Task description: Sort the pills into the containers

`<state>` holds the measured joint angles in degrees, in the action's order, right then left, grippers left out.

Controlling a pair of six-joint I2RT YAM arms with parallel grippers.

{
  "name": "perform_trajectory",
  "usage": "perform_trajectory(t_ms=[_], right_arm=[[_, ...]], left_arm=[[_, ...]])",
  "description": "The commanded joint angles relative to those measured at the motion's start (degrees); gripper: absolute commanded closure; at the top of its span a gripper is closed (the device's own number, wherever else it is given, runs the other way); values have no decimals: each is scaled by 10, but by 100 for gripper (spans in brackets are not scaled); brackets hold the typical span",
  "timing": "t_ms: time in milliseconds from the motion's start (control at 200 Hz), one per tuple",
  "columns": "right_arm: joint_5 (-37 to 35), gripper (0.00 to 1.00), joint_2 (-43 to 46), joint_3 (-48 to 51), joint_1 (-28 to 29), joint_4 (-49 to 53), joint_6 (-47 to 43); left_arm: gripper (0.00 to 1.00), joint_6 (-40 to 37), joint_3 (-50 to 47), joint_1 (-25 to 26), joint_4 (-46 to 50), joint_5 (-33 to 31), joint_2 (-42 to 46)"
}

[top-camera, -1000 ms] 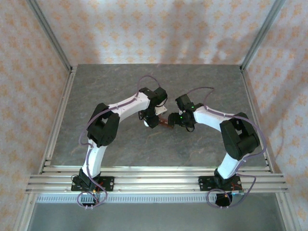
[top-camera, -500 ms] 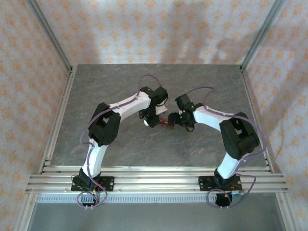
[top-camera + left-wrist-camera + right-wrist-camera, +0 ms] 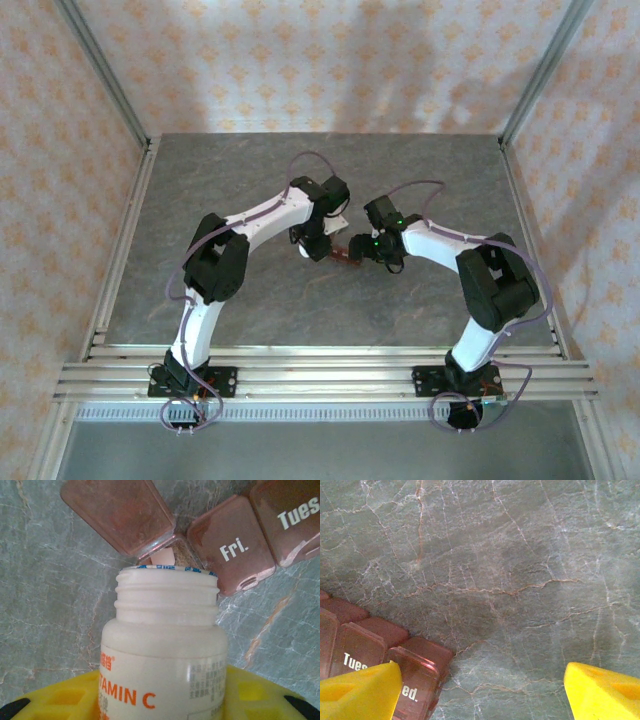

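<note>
Even, soft overhead light, faint arm shadows on the table (image 3: 240,190); wrist views sharp, foreground bottle (image 3: 162,650) slightly soft

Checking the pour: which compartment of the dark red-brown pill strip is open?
The compartment beside Fri., at the white plastic bottle's mouth, lid flipped up; Fri. and Tues are shut.

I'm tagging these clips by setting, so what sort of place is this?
Probably a robot test cell, not a home: a stone-look table framed by aluminium rails, patterned walls on three sides, left arm and right arm bolted at its near edge.
</note>
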<state>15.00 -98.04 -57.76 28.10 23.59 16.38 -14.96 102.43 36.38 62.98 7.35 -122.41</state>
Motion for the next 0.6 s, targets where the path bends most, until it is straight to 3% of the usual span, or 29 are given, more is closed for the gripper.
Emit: perform_trajectory(t_ms=[0, 596], right_arm=[[-17, 15, -15, -3, 2, 19, -8], [-17, 15, -15, -3, 3, 20, -8]], left_arm=[[100, -10, 19, 2, 30, -12, -18], [100, -8, 29, 5, 43, -26, -30]])
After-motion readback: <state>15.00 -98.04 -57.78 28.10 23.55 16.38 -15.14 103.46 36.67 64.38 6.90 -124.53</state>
